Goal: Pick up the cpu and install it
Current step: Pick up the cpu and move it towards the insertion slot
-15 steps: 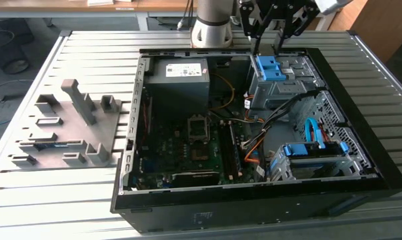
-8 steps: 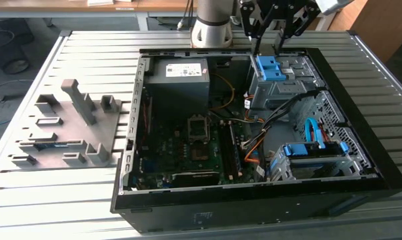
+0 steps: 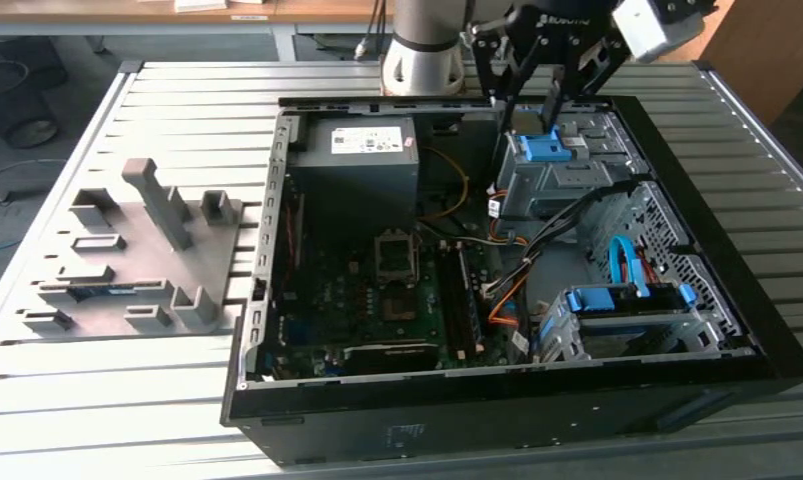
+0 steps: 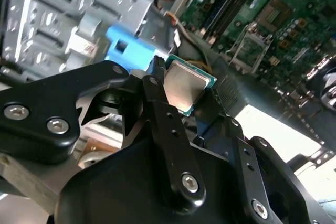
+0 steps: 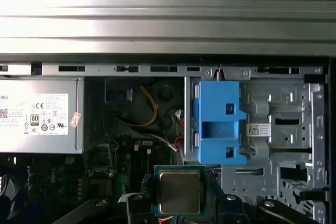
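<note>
The black hand (image 3: 532, 115) pinches the small silvery square cpu (image 5: 179, 191) above the open black computer case (image 3: 508, 385), near the grey tabletop (image 3: 174, 90) edge by the arm's base (image 3: 421, 60). A weak pinch could drop it.

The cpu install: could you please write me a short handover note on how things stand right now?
Pincer: shut on the cpu, gripping it by its edges, metal top showing in both wrist views.
Position: held in the air near the blue bracket, off to the exterior view's right of the motherboard socket.
Done: cpu picked up.
Left: cpu is not yet in the socket.
</note>
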`<act>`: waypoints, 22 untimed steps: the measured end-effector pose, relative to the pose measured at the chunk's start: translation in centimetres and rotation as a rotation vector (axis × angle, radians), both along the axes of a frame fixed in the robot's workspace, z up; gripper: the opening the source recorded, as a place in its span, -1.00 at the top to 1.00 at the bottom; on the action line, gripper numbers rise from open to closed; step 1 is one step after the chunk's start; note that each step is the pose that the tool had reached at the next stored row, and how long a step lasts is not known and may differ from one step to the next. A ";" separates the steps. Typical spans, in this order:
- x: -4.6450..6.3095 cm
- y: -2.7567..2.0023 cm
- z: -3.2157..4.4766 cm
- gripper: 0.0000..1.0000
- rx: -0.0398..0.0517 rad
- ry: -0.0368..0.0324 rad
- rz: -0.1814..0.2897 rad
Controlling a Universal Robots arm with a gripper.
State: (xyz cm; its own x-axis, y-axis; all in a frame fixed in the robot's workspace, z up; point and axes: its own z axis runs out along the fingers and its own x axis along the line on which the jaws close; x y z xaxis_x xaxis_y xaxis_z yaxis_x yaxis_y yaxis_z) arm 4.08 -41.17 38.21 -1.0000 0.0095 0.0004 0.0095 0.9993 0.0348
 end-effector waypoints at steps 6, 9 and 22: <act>-1.4 -1.27 -1.09 0.05 0.0001 0.0021 0.000; -2.4 -1.55 -1.65 0.05 0.0000 0.0021 0.000; -6.3 -2.61 -4.00 0.05 0.0000 0.0021 0.000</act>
